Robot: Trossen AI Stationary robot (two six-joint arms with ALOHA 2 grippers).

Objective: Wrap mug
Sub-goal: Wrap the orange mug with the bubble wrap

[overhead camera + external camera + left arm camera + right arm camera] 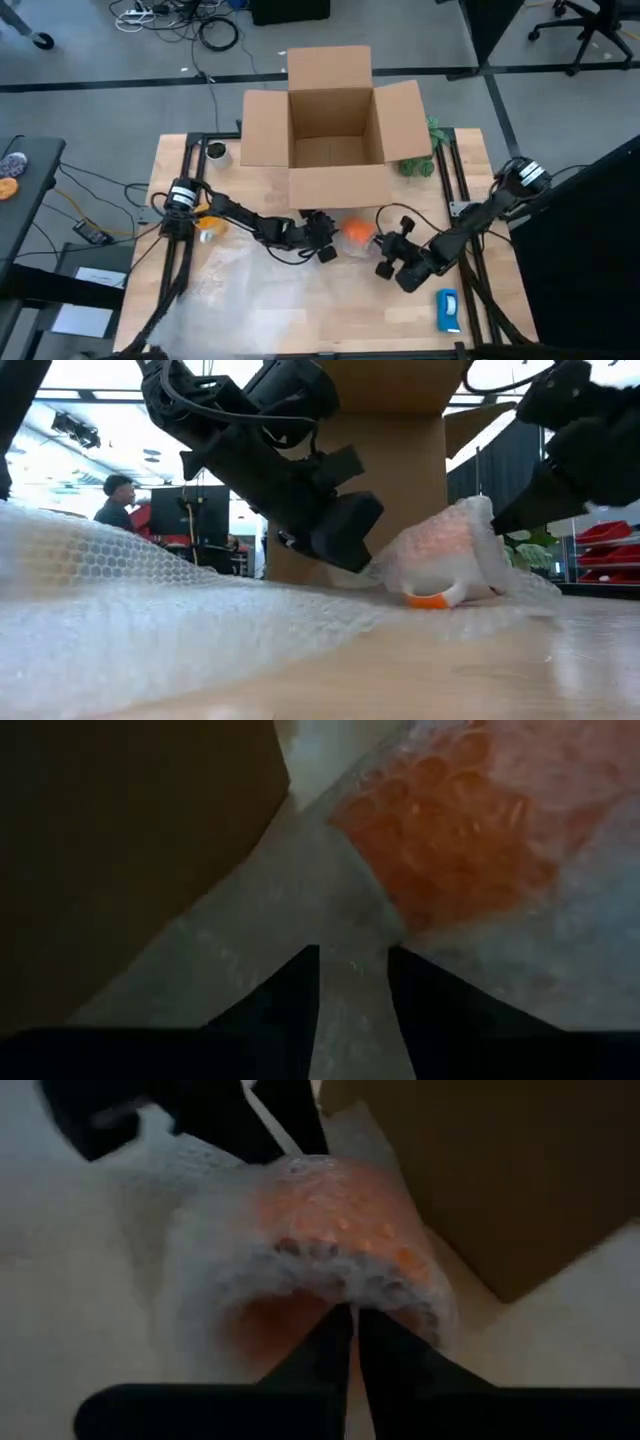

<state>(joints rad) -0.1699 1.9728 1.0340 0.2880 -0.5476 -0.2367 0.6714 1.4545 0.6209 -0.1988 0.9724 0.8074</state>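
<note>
The right gripper pinches bubble wrap (200, 610) over the mug (440, 555) — the left gripper (352, 982) is open beside it.

From the high view you look straight down on the whole table (250, 320) and the cardboard box (335, 135); the low view sits at table-top height, looking level across into the room. Each wrist camera looks forward past its own fingers, very close to the bubble-wrapped mug (450, 840), which all four views share.
</note>
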